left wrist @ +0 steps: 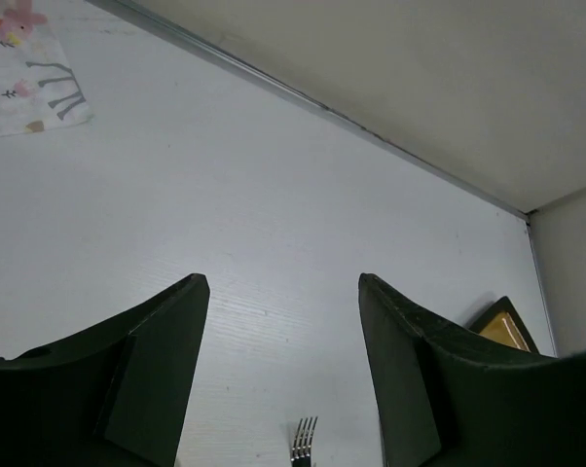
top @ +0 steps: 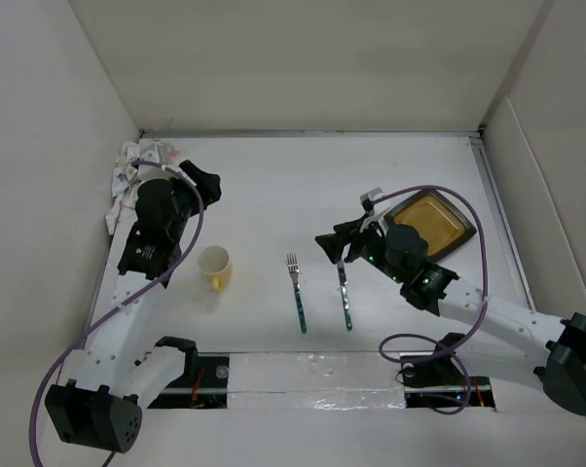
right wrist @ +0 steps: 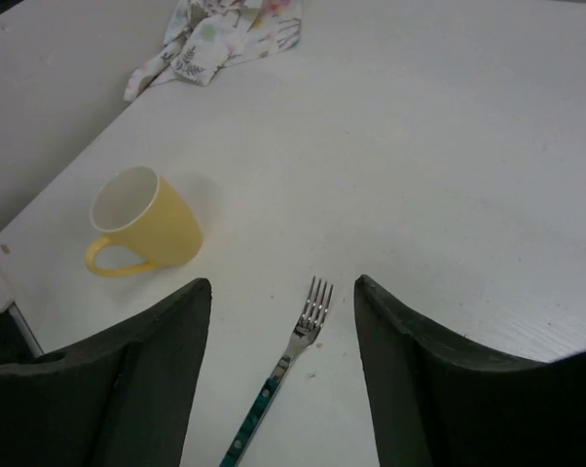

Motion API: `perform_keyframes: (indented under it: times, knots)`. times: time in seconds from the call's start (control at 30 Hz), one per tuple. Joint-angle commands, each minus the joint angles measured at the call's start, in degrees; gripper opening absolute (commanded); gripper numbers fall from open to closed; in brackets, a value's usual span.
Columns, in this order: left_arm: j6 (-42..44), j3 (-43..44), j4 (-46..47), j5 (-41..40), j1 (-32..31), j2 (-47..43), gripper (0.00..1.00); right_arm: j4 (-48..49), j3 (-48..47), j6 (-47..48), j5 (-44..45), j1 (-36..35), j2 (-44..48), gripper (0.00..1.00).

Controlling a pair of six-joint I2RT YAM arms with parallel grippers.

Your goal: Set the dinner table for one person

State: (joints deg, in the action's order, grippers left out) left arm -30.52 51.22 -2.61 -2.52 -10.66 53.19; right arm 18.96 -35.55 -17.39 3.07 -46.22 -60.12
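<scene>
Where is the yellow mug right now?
Top view: the yellow mug stands left of centre on the dinner table, between the left arm and the fork.

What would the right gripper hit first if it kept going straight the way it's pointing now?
Hard to say; the fork lies ahead of the open right gripper, but the gripper's height above the dinner table is unclear, so whether it would meet the fork or pass over it can't be told.

Plain white panels (top: 303,58) stand on three sides, evenly lit.

The left arm (top: 128,326) and right arm (top: 497,316), white links joined by black housings, each trail a looping purple cable (top: 189,238); small green lights (top: 424,282) dot the right wrist. The left end effector (left wrist: 283,282) and right end effector (right wrist: 283,284) show broad matte-black wedge fingers (left wrist: 410,370)
</scene>
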Motion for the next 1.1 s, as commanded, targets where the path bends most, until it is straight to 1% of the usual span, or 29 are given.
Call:
perform_keyframes:
  times: [0.0,0.03,0.07,0.13,0.17,0.2,0.23,0.27,0.3,0.33,0.37,0.4,0.43,0.5,0.6,0.63,0.67,0.7,0.73,0.77,0.8,0.83,0.87,0.9,0.93,0.97,1.0,1.03,1.07]
  knots:
    - [-0.15,0.02,4.37,-2.04,-0.16,-0.46,0.6,4.59,0.31,-0.19,1.58,-0.19,0.79,0.64]
    - [-0.41,0.45,4.46,-2.48,-0.16,0.07,0.6,4.42,0.22,-0.45,1.85,-0.19,0.62,0.61]
    - [-0.76,0.81,4.54,-3.09,-0.16,1.2,0.6,3.37,0.04,-0.54,1.42,-0.19,0.53,0.52]
    - [-0.59,1.86,4.9,-3.71,-0.16,3.05,0.6,2.66,-0.4,-0.63,0.71,-0.19,0.88,0.41]
    - [-0.59,3.6,4.98,-3.98,-0.16,4.28,0.6,3.1,-0.14,-0.63,0.71,-0.19,1.05,0.26]
    - [-0.42,4.67,4.72,-4.33,-0.16,7.16,0.58,3.19,0.13,-0.8,1.14,-0.19,1.14,0.19]
    - [1.15,8.07,4.29,-4.5,-0.16,9.02,0.58,3.1,0.3,-0.98,1.15,-0.19,1.49,0.12]
    - [2.04,10.19,2.8,-5.03,-0.16,11.13,0.56,3.01,0.22,-1.16,1.15,-0.19,1.76,0.0]
    - [2.57,12.21,1.31,-6.51,-0.16,15.5,0.47,2.92,0.31,-1.16,0.89,-0.19,1.93,0.0]
    - [3.62,15.89,0.6,-7.14,-0.16,17.54,0.41,2.84,0.22,-0.98,0.71,-0.19,2.02,0.0]
    - [5.8,17.84,-0.54,-8.01,-0.16,21.91,0.35,2.84,0.39,-0.89,0.88,-0.19,2.37,0.0]
    - [6.43,19.43,-1.42,-9.94,-0.16,24.05,0.08,2.92,0.48,-1.07,1.58,-0.19,2.46,0.0]
    - [7.57,22.66,-2.04,-10.39,0.45,25.63,0.0,2.75,0.48,-1.07,1.59,-0.19,2.64,0.0]
    - [10.3,24.88,-3.45,-12.75,0.46,30.28,0.0,2.31,0.57,-1.07,1.85,-0.72,3.16,0.0]
    - [13.55,27.87,-3.8,-13.56,3.35,36.09,0.0,2.4,0.92,-0.98,3.25,-0.72,3.95,0.0]
    - [14.08,29.53,-5.11,-13.82,4.58,38.11,0.07,2.4,1.01,-1.16,3.52,-0.72,3.87,0.0]
    - [14.78,32.25,-6.6,-13.74,4.59,40.04,0.15,2.31,0.84,-1.51,3.61,-0.72,3.61,0.0]
    - [15.75,33.67,-7.23,-13.91,5.2,44.24,0.3,2.22,0.75,-1.34,3.35,-0.72,3.34,0.0]
    - [16.02,35.42,-8.19,-14.69,5.21,46.46,0.34,1.96,0.57,-1.25,3.35,-0.72,3.34,0.0]
    - [16.46,39.27,-10.03,-14.96,5.21,49.0,0.39,1.96,0.57,-1.16,3.61,-0.72,3.25,0.02]
    - [16.9,41.57,-11.35,-15.66,5.21,53.99,0.41,2.13,0.74,-1.24,3.96,-0.72,3.17,0.06]
    - [17.25,46.38,-13.02,-16.19,5.21,56.21,0.42,2.31,0.75,-1.33,4.05,-0.72,2.56,0.1]
    - [17.51,48.6,-14.95,-17.76,5.21,60.67,0.42,2.48,0.75,-1.33,3.79,-0.72,2.38,0.2]
    - [17.86,50.54,-15.66,-18.74,5.21,62.63,0.43,2.48,0.4,-1.16,3.18,-0.72,2.2,0.26]
    - [18.56,54.21,-16.54,-19.09,5.21,64.3,0.47,2.4,0.22,-0.81,2.91,-0.72,1.94,0.31]
    - [19.01,55.81,-17.68,-19.36,5.21,67.54,0.48,1.96,0.22,-0.63,2.99,-1.24,1.85,0.41]
    - [19.44,57.22,-18.21,-19.53,5.21,69.23,0.52,2.22,0.22,-0.72,2.99,-1.24,1.5,0.43]
    - [19.88,60.54,-19.52,-19.8,5.21,70.63,0.52,2.48,0.22,-0.81,2.91,-1.24,1.32,0.46]
    - [19.98,61.88,-19.88,-20.58,5.21,73.69,0.52,2.48,0.04,-0.81,2.56,-1.24,0.8,0.47]
